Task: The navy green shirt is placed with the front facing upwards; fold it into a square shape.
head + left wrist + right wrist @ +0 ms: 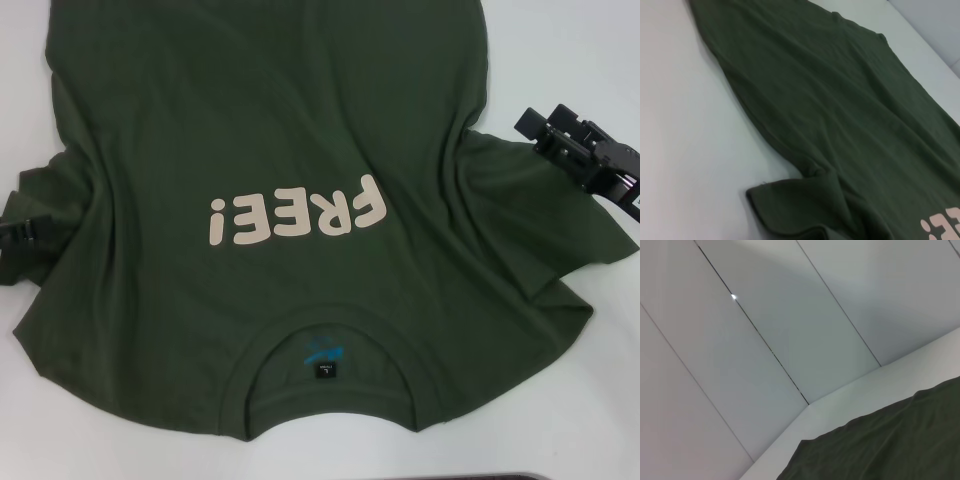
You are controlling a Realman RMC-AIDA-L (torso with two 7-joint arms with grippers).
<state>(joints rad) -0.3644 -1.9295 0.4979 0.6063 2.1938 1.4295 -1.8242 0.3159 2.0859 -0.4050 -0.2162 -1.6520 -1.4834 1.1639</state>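
cream "FREE!" on navy green shirt (300, 130)

Two black end effectors are seen in the head view. The right end effector (560, 135) is built of blocky, angular matte-black parts with squared edges, open slots between the plates, and pale highlights along its upper faces. Of the left end effector (22, 235) only a small, dark, boxy portion is shown, with a lighter band across it.

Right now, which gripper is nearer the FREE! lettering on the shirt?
Right, narrowly. The right gripper sits over the shirt's right sleeve, up and outward from the lettering; the left gripper is at the left sleeve edge, level with it.
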